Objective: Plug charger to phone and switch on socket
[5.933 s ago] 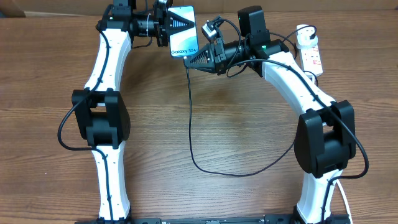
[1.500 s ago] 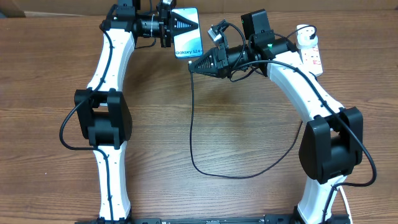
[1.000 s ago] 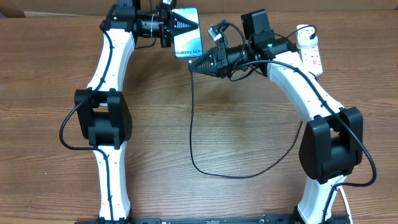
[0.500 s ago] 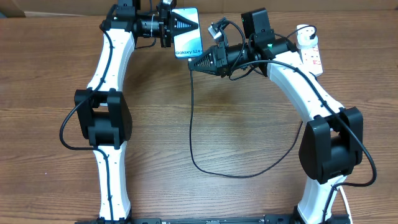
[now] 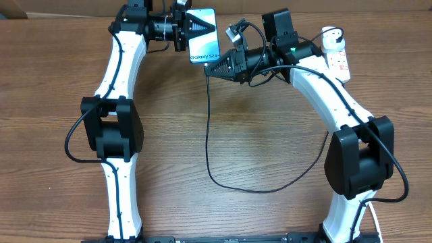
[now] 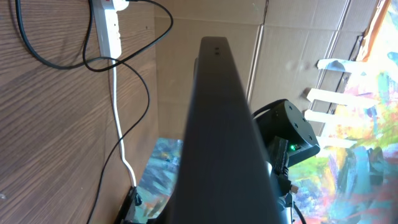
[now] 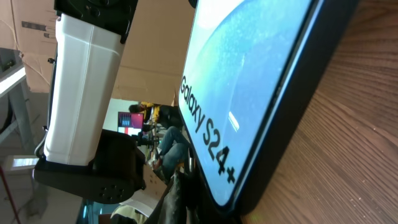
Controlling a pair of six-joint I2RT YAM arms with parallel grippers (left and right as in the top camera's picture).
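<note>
A: Phone, how many and where?
B: One phone (image 5: 209,44), top centre of the overhead frame, screen lit. Left gripper (image 5: 208,27) jaws clamped on it.
A: Charger?
B: One charger (image 5: 207,128). Its tip end is pinched in the closed right gripper (image 5: 208,70) jaws, just beside the phone's lower edge. Can't tell if it's plugged in. The cable loops down mid counter (image 5: 54,101).
A: Socket?
B: One socket (image 5: 339,57), upper right, well apart from the phone.
</note>
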